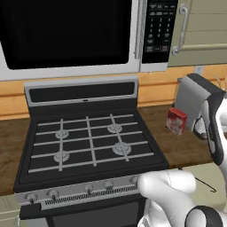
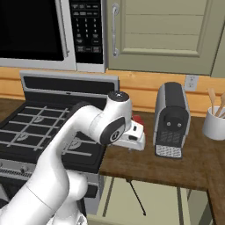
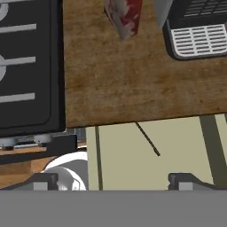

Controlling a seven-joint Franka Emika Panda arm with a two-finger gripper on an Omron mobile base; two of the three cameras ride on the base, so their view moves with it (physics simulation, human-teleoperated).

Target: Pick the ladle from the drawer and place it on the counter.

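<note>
A black stove [image 2: 39,127] sat at the left beside the dark wood counter [image 2: 176,169], where the white arm's gripper [image 3: 113,179] hovered above the counter's front edge, a red-and-white carton [image 1: 176,120] and a grey coffee machine [image 2: 172,119] standing farther back and a white utensil crock [image 2: 216,124] at the far right. Below the edge, the pale cream drawer [image 2: 158,200] stood pulled open, and a thin dark rod, judged to be the ladle [image 2: 137,197], lay slanted inside it. In the hand view the two fingertips [image 3: 44,181] stood wide apart with nothing between them. The work appeared to be at the reaching step, the ladle not yet grasped. The next move called for lowering the spread jaws past the counter edge into the drawer, aligned across the slim handle.
</note>
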